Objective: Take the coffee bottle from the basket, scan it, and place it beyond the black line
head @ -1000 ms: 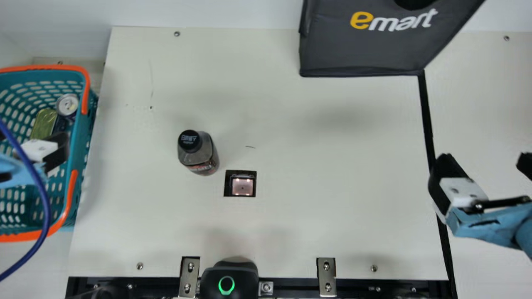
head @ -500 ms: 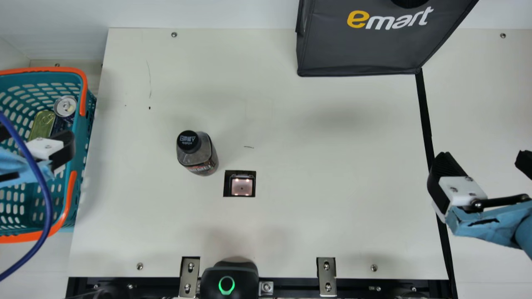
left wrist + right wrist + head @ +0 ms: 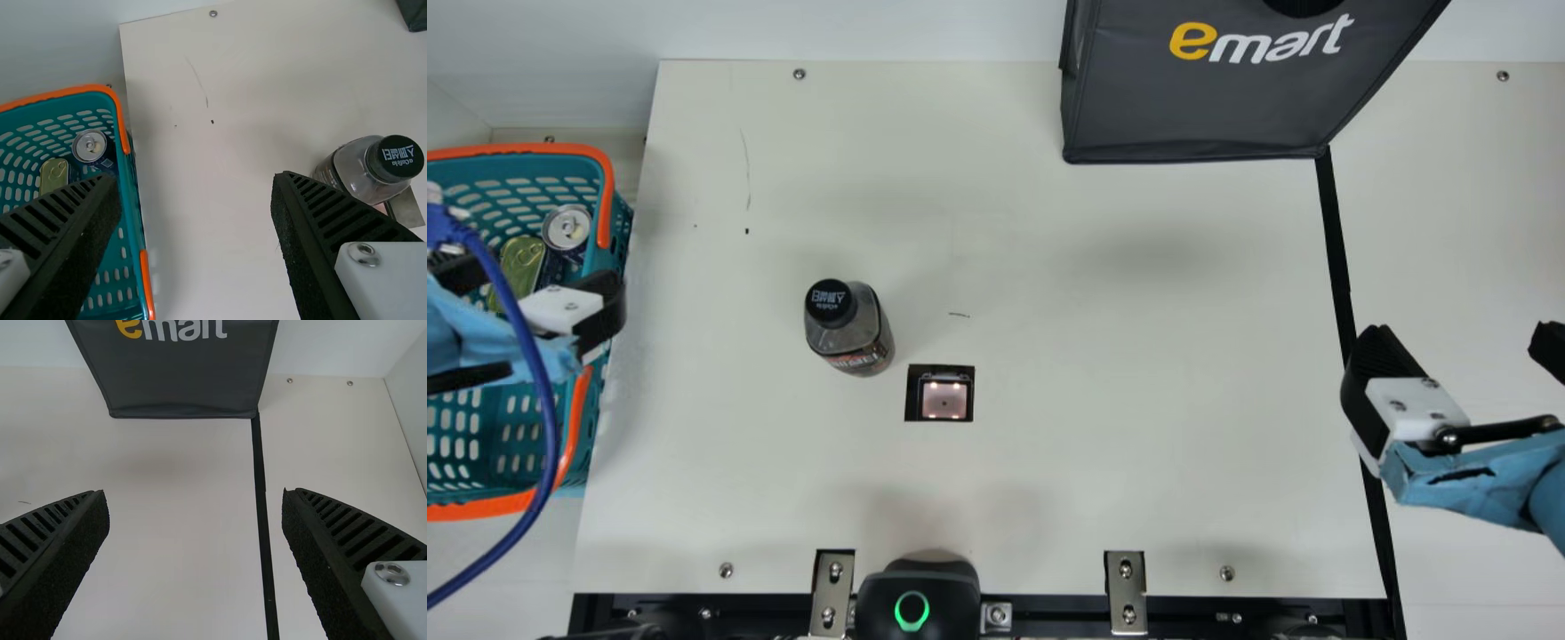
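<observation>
Coffee bottle upright on surface, near scanner window, well apart from black line. Left pincer over basket, released, holding nothing. Right pincer by black line, also released, empty.

The left gripper stands open, its black ribbed fingers wide apart. The right gripper also has its fingers well spread. Behind the fingers of each sit white mounts, with the blue-covered left wrist and right wrist farther back.
</observation>
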Tool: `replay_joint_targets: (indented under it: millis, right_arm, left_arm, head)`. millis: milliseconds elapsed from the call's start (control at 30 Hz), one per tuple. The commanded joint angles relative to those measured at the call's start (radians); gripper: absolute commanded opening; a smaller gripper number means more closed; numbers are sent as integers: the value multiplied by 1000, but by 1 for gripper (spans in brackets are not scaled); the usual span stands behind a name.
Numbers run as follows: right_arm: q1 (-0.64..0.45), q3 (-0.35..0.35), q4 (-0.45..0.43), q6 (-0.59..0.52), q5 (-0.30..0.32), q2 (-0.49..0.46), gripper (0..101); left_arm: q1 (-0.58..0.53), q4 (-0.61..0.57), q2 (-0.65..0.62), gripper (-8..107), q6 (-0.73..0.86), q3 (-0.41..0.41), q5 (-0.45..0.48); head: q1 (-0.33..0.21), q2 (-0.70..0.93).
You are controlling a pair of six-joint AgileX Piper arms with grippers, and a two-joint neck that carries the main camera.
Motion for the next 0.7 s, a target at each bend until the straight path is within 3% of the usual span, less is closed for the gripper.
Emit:
replay_joint_targets:
  millis: [0,667]
  right_arm:
    - [0,0,0,0,0,0,91]
    - [0,0,0,0,0,0,91]
  left_arm:
    - [-26,10,2,90,-6,9,-17]
    - [-298,163,43,90,-217,65,-108]
  head:
    - [-27,2]
    - [-27,2]
